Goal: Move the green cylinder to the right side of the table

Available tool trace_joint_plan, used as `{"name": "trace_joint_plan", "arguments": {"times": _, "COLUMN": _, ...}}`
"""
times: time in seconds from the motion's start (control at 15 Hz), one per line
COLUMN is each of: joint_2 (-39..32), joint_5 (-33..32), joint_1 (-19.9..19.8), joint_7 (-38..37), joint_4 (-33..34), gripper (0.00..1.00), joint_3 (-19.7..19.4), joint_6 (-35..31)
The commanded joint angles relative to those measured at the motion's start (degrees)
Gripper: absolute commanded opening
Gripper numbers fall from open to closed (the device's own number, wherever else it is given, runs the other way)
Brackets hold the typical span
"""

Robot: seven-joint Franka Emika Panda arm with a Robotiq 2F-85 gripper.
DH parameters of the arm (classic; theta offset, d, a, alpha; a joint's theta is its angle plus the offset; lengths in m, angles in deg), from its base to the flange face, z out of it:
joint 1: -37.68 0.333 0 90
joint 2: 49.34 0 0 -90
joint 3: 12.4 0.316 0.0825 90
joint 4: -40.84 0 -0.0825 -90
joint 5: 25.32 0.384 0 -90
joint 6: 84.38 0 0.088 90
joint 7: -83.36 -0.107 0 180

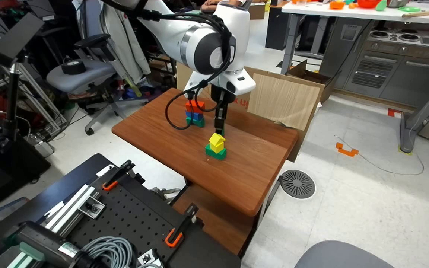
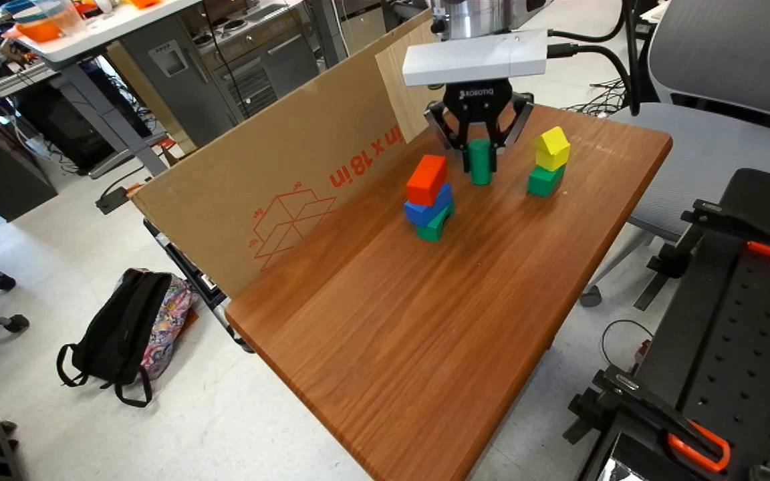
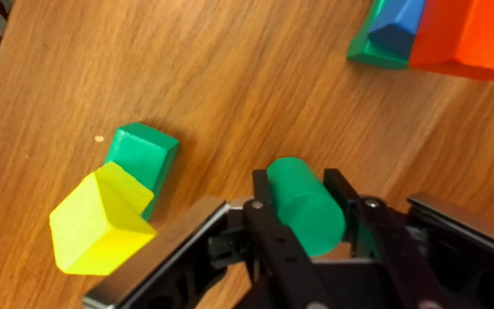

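Green cylinder (image 2: 480,152): upright, toward the 12 o'clock end of the counter (image 2: 398,347) in an exterior view (whether its base touches down, I cannot tell).
End effector (image 2: 480,162): grasping the cylinder from both sides.
Yellow blocks (image 2: 552,148): there, at 3 o'clock from the cylinder, on a green block (image 2: 545,181).
Red block (image 2: 427,180): at 8 o'clock, atop a blue block (image 2: 427,211).

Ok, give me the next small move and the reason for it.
I'd probably ease the gripper open just enough to let go. It is closed on the green cylinder, which stands upright, apparently on the table. In an exterior view the green cylinder sits right of the table's middle, so this spot may already do.
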Motion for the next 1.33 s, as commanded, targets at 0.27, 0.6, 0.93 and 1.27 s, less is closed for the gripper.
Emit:
{"name": "trace_joint_plan", "arguments": {"times": 0.27, "joint_2": 4.33, "joint_5": -1.06, "joint_1": 0.61, "joint_7": 3.2, "joint_4": -3.31, "gripper": 0.86, "joint_3": 0.66, "joint_6": -1.41}}
{"name": "trace_joint_plan", "arguments": {"times": 0.6, "joint_2": 17.16, "joint_5": -4.23, "joint_1": 2.38, "joint_7": 13.32, "joint_4": -14.06, "gripper": 1.0, "joint_3": 2.51, "joint_6": -0.66}}
{"name": "trace_joint_plan", "arguments": {"times": 0.93, "joint_2": 31.58, "joint_5": -9.68, "joint_1": 4.28, "joint_7": 20.54, "joint_4": -27.68, "gripper": 1.0, "joint_3": 5.56, "joint_6": 0.76}}
{"name": "trace_joint_plan", "arguments": {"times": 1.27, "joint_2": 42.84, "joint_5": -14.0, "joint_1": 4.85, "joint_7": 26.86, "joint_4": -38.66, "gripper": 1.0, "joint_3": 10.97, "joint_6": 1.05}}
